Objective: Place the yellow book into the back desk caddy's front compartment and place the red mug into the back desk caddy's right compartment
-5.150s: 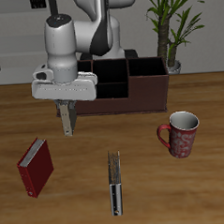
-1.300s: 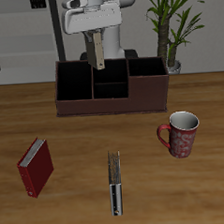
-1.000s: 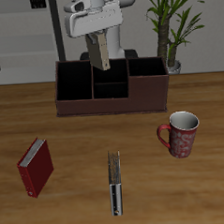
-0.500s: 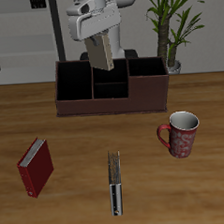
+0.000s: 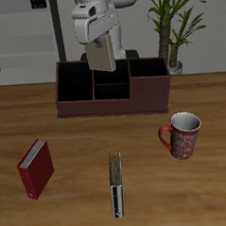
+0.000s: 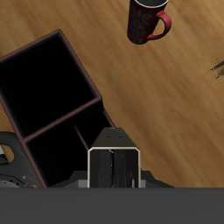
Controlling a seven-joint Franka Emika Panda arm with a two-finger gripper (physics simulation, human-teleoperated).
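Exterior view showed the pincer (image 5: 99, 40) raised above the back desk caddy (image 5: 111, 87), clamped on the yellow book (image 5: 101, 54), which hung tilted in the air over the caddy's middle sections. On the surface (image 5: 82, 197), the red mug (image 5: 182, 134) stood at about four o'clock from the caddy, well apart from it, handle toward the red book (image 5: 35, 169). That red book lay at roughly seven o'clock from the caddy, and a dark book (image 5: 115, 184) stood on edge near the front edge. Wrist view showed the yellow book (image 6: 115, 163) between the fingers, the caddy (image 6: 52, 105) below and the mug (image 6: 149, 19) beyond it.
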